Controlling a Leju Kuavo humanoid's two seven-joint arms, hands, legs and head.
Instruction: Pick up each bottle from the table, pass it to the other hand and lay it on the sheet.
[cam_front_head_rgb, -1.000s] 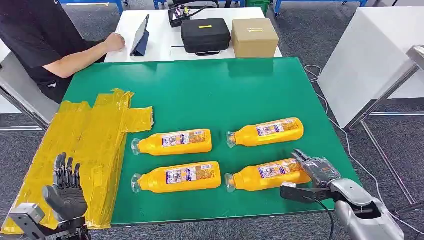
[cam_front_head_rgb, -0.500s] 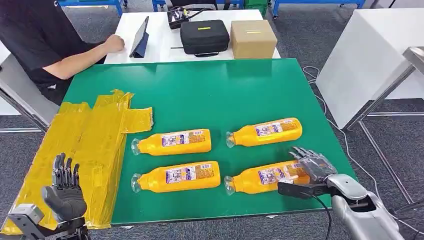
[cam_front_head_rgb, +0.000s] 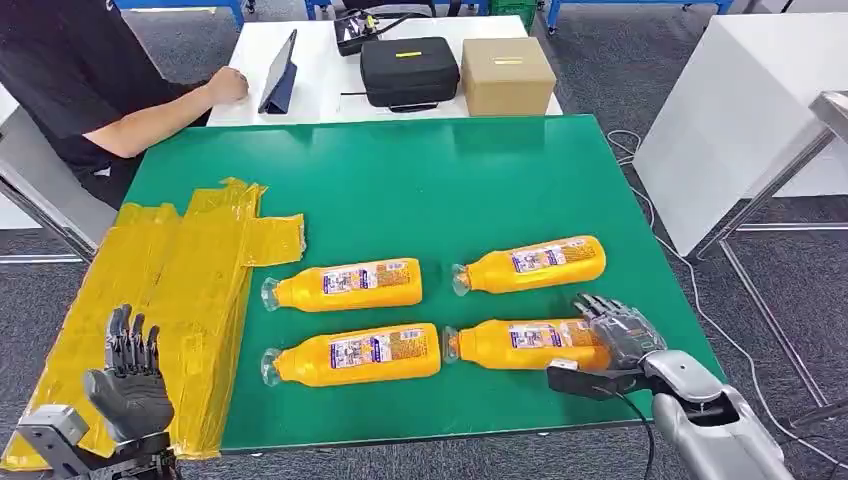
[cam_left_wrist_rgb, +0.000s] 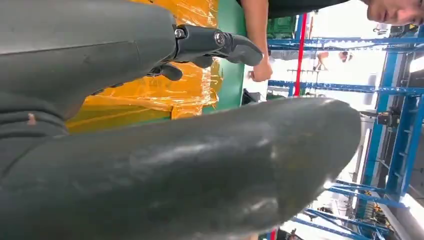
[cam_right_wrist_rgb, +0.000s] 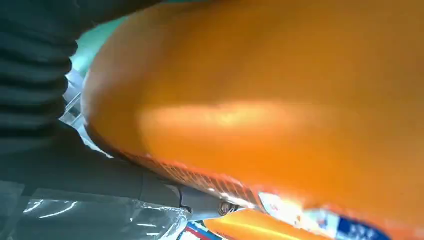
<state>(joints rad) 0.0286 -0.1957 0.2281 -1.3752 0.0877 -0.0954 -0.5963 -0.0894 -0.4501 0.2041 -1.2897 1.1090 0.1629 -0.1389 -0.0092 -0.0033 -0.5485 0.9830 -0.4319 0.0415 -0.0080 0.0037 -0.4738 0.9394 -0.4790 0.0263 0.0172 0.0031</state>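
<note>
Right hand (cam_front_head_rgb: 612, 335) first, and we have it wrapped around the base end of the nearest bottle (cam_front_head_rgb: 525, 343), fingers over the top, thumb underneath along the counter (cam_front_head_rgb: 440, 170). In the right wrist view the orange body (cam_right_wrist_rgb: 280, 100) sits hard up against the palm, so we judge this a closing grasp, though we cannot tell whether it is fully clamped.

To do this step well, we want the fingers seated round the body before any lift, because the bottle is smooth and round and could roll away from the palm. A level lift would help, with the cap end left free for the other hand to take.

Left hand (cam_front_head_rgb: 130, 380) hovers fingers apart and empty, upright over the near edge of the yellow sheet (cam_front_head_rgb: 180, 290). That is where the pass will have to end.

Just beyond our right hand's fingertips lies a second bottle (cam_front_head_rgb: 530, 263), near enough to get nudged. Between the two hands lies a third bottle (cam_front_head_rgb: 350, 353), with a fourth bottle (cam_front_head_rgb: 345, 284) behind it. All four lie on their sides on the green counter; none is on the sheet yet.

Farther off, a person's arm (cam_front_head_rgb: 165, 115) rests at the far corner.
</note>
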